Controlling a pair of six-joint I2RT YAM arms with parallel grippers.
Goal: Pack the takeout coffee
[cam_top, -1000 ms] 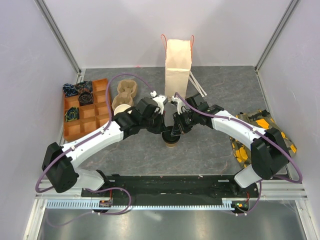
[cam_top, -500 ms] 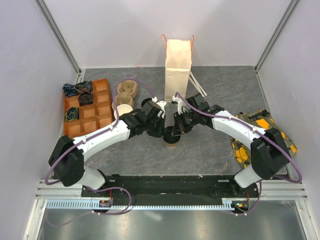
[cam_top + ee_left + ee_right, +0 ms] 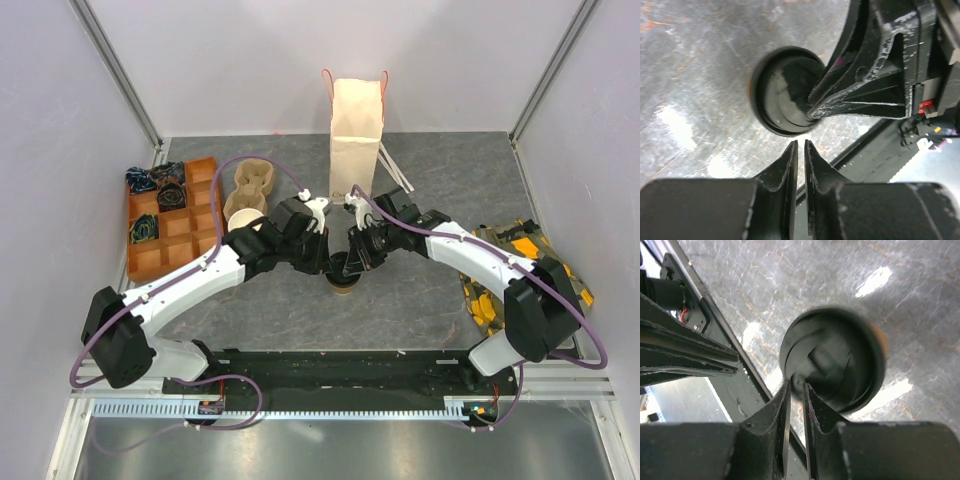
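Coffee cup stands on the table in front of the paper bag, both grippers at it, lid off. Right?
Not quite: the black lid is on the coffee cup, not off. The left wrist view shows it seated on top. The rest holds.

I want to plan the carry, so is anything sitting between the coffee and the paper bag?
No loose item shows between the takeout coffee and the paper bag. Only the arms themselves crowd that stretch: the left gripper and the right gripper both sit at the lid.
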